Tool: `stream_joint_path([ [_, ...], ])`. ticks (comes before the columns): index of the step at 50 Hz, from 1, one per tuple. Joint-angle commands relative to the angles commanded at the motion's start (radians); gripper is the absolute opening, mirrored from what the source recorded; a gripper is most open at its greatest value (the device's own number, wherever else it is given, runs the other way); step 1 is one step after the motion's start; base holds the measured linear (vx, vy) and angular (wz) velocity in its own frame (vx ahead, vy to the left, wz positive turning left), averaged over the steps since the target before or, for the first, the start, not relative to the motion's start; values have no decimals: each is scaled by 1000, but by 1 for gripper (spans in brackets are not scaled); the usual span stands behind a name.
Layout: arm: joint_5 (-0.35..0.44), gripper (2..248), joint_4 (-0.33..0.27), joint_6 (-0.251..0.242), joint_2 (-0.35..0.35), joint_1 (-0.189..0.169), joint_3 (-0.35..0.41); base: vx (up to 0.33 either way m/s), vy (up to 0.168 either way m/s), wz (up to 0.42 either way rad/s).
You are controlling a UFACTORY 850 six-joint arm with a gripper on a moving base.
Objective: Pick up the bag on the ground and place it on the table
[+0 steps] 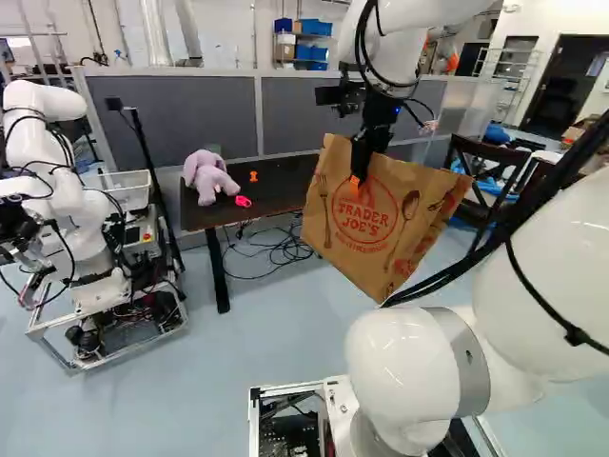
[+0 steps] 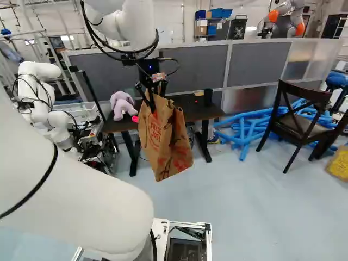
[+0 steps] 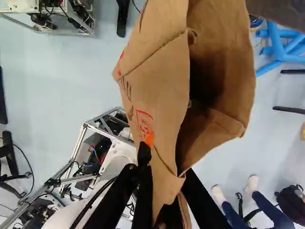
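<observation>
Held the brown paper bag with red print (image 1: pixel 381 219) by its upper part, nipped between both fingers of the black pincer with orange pads (image 1: pixel 358 171). Hung it tilted above the pale blue floor (image 2: pixel 244 206), seemingly on the near side of the dark brown worktop (image 1: pixel 262 195); not yet set down.

Risked slipping or ripping loose, given so small a patch of thin paper under the grip. Risked snagging a low corner on the worktop's front edge, if carried forward without enough lift. Looked likely to tip over on release, from landing slanted, or to nudge the lilac plush toy (image 1: pixel 207 178), small pink object (image 1: pixel 243 201) or small orange object (image 1: pixel 253 176).

Noted also a black cup-shaped object (image 2: pixel 207 97) on the worktop, loose black cables (image 1: pixel 285 251) beneath and grey partition panels (image 2: pixel 201 65) behind. Saw a dark wooden chair (image 2: pixel 299 117) beside long blue tubes (image 2: pixel 244 128) and, across the room, another robot (image 1: pixel 67 200), white-armed.
</observation>
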Motion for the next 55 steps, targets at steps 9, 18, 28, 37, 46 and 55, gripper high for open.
stream_joint_path([
  [9, 0, 26, 0, 0, 0, 0, 0, 26, -69, -279],
  [18, 0, 26, 0, 0, 0, 0, 0, 56, -63, -161],
  [28, 0, 26, 0, 0, 0, 0, 0, 57, -31, -16],
  [37, 0, 26, 0, 0, 0, 0, 0, 57, -27, -2],
  [46, 0, 26, 0, 0, 0, 0, 0, 73, -29, -1],
  [55, 0, 26, 0, 0, 0, 0, 0, 98, -39, 0],
])
